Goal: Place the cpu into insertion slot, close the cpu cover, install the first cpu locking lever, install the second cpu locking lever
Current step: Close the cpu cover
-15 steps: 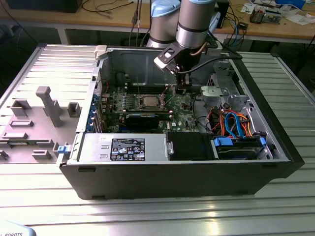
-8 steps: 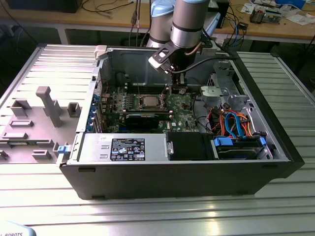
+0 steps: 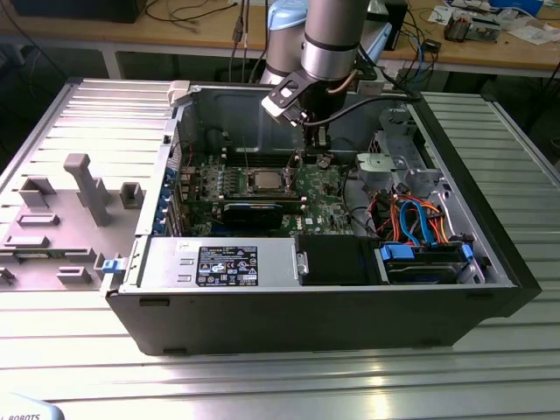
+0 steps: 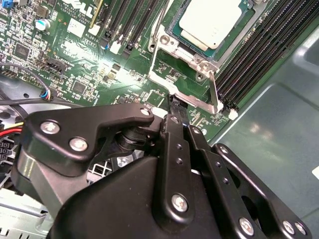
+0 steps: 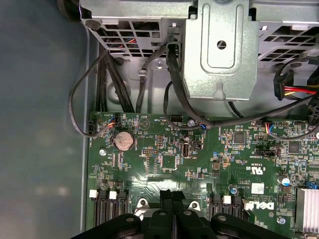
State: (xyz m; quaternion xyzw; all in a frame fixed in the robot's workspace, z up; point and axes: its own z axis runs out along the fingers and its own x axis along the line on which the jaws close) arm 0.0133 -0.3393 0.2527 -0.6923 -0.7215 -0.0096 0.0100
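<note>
Black gripper point(image 4: 175, 107) parts sit closest in the second wrist view. Its 2 fingers point(image 4: 172, 137) are pressed close together with just a thin line between them. They do not pinch anything. Their tips are right at the free edge of the thin square metal cpu cover point(image 4: 213, 92), which is flipped open and tilted up over the green motherboard point(image 4: 89, 59). The small silvery square cpu point(image 4: 212, 22) lies flat in the square insertion slot point(image 4: 174, 27), just past the cover's hinge. The open black computer case point(image 3: 306, 319) rests on the ribbed metal tabletop point(image 3: 262, 376).
</note>
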